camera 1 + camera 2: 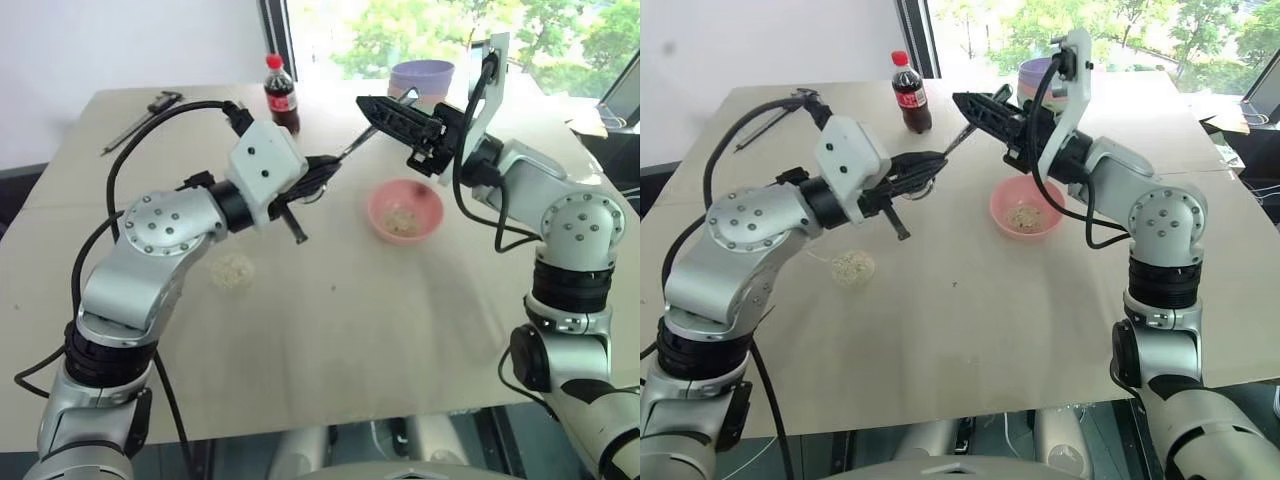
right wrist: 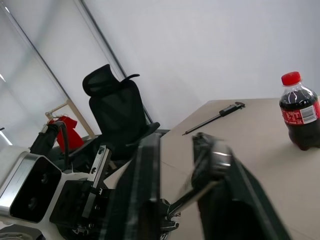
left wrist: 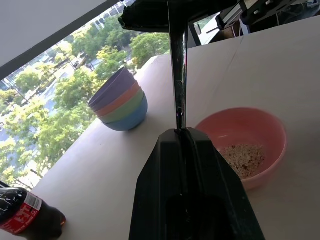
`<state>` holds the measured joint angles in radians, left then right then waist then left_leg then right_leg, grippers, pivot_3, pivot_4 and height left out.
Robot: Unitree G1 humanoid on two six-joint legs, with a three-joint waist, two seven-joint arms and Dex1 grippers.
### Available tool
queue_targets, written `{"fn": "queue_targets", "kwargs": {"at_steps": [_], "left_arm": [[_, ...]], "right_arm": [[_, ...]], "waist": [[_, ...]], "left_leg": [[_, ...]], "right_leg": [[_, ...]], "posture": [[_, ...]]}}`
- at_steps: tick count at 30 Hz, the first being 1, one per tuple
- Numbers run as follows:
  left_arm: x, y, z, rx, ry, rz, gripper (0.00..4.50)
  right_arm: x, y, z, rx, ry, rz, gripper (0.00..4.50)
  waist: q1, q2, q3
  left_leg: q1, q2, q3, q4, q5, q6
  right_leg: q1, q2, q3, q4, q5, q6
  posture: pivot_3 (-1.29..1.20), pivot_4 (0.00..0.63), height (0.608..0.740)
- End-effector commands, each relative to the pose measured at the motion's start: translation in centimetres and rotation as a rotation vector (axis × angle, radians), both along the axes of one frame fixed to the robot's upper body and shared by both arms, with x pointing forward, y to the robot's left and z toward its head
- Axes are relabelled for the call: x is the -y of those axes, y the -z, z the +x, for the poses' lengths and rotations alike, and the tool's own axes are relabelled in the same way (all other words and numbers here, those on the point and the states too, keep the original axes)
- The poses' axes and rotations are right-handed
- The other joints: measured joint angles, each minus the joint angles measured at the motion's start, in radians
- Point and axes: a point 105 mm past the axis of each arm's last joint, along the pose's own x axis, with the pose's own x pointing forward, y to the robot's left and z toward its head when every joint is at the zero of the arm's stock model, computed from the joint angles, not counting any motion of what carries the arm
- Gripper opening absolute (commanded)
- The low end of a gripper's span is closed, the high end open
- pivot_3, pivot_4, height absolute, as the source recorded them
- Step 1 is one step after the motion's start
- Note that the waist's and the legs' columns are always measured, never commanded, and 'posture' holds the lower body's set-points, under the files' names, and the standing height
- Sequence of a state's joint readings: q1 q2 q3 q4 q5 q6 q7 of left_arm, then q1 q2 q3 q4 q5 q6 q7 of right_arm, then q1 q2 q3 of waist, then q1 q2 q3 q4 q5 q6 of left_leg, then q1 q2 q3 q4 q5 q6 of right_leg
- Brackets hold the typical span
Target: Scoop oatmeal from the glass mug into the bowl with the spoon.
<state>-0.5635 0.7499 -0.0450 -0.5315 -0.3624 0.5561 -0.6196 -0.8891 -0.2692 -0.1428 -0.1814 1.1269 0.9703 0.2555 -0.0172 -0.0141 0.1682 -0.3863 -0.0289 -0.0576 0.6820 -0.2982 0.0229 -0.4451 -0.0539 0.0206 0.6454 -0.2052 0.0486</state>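
Note:
The silver spoon (image 1: pixel 352 147) hangs in the air between both arms, above the table and left of the pink bowl (image 1: pixel 378 212). My left gripper (image 1: pixel 325 170) is shut on one end of it. My right gripper (image 1: pixel 368 103) reaches in from the right, closing on the spoon's other end. In the left wrist view the spoon (image 3: pixel 177 75) runs from my fingers straight up to the right gripper. The bowl (image 3: pixel 272 145) holds some oatmeal (image 3: pixel 243 159). The glass mug (image 1: pixel 232 270) stands on the table below my left forearm, with pale oatmeal in it.
A cola bottle (image 1: pixel 281 95) stands at the far side of the table. A stack of coloured bowls (image 1: pixel 422 75) sits behind the right gripper. A long dark tool (image 1: pixel 140 120) lies at the far left corner. A black office chair (image 2: pixel 117 110) stands beyond the table.

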Motion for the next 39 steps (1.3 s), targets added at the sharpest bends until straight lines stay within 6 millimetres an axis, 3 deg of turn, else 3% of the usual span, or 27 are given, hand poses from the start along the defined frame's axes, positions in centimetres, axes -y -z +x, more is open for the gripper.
{"fn": "queue_targets", "kwargs": {"at_steps": [1,6,9,13,18,22,28,30,35,39], "left_arm": [[-0.2,-1.0,-0.3,0.034,0.0,-0.011,0.0],[-0.6,-1.2,-0.3,0.044,-0.011,-0.024,0.0],[-0.7,-1.9,-0.3,0.07,-0.02,-0.058,0.9],[-0.7,-2.6,-1.3,0.069,-0.002,-0.108,2.76],[-2.4,-3.3,-3.3,0.034,-0.026,-0.198,2.76],[-5.7,-4.8,-4.4,0.048,-0.16,-0.35,2.76],[-13.9,-1.8,-7.2,-0.016,-0.465,-0.392,2.76],[-16.3,0.1,-8.4,-0.059,-0.549,-0.452,2.76],[-19.6,5.9,-10.2,-0.141,-0.708,-0.411,2.76],[-20.6,9.9,-10.0,-0.21,-0.725,-0.362,2.76]], "right_arm": [[0.6,-1.4,-0.4,0.053,0.013,0.029,0.09],[0.7,-1.1,-0.2,0.045,0.029,0.021,0.09],[0.7,-1.2,0.0,0.033,0.037,0.036,0.0],[0.8,-1.3,0.4,0.011,0.053,0.066,0.0],[1.7,-0.9,1.7,-0.046,0.131,0.095,0.0],[3.0,-0.1,3.0,-0.097,0.221,0.1,0.0],[4.9,1.4,4.5,-0.163,0.324,0.098,0.0],[5.5,1.7,4.8,-0.173,0.345,0.094,0.0],[6.0,2.2,5.4,-0.187,0.364,0.095,0.0],[6.1,2.5,5.4,-0.194,0.36,0.078,0.0]], "waist": [[0.0,0.0,0.0],[0.0,0.0,0.0],[0.0,0.0,0.0],[-0.001,0.0,0.0],[-0.004,0.0,0.0],[-0.003,0.0,0.0],[-0.022,0.0,0.0],[-0.025,0.001,0.0],[-0.021,0.001,0.0],[-0.013,0.001,-0.001]], "left_leg": [[0.0,0.0,0.0,0.0,0.0,0.0],[0.0,0.0,0.0,0.0,0.0,0.0],[0.0,0.0,0.0,0.001,0.0,0.0],[0.0,0.0,0.0,0.001,0.0,0.0],[0.0,0.001,0.0,0.001,0.0,0.0],[0.0,0.001,0.0,0.002,0.0,0.0],[0.0,0.002,0.002,0.001,0.0,0.0],[0.0,0.002,0.003,0.001,0.0,0.0],[0.003,0.003,0.005,0.0,0.0,0.0],[0.004,0.003,0.004,0.0,-0.002,0.003]], "right_leg": [[0.0,0.0,0.0,0.0,0.0,0.0],[0.0,0.0,0.0,0.001,0.0,0.0],[0.0,0.0,0.0,0.001,0.0,0.0],[0.0,0.0,0.0,0.001,0.0,0.0],[-0.001,0.0,0.001,0.001,0.0,0.0],[-0.001,0.0,0.0,0.001,0.0,0.0],[-0.001,0.001,0.002,0.0,0.0,0.0],[-0.001,0.002,0.002,-0.001,0.0,0.0],[0.001,0.001,0.003,0.0,0.0,0.0],[0.003,0.001,0.002,0.0,0.0,0.0]], "posture": [[0.0,0.15,0.74],[0.0,0.15,0.74],[0.0,0.15,0.74],[0.0,0.15,0.74],[0.0,0.15,0.74],[0.0,0.15,0.74],[0.0,0.15,0.74],[0.0,0.15,0.74],[0.0,0.15,0.74],[0.0,0.15,0.74]]}}
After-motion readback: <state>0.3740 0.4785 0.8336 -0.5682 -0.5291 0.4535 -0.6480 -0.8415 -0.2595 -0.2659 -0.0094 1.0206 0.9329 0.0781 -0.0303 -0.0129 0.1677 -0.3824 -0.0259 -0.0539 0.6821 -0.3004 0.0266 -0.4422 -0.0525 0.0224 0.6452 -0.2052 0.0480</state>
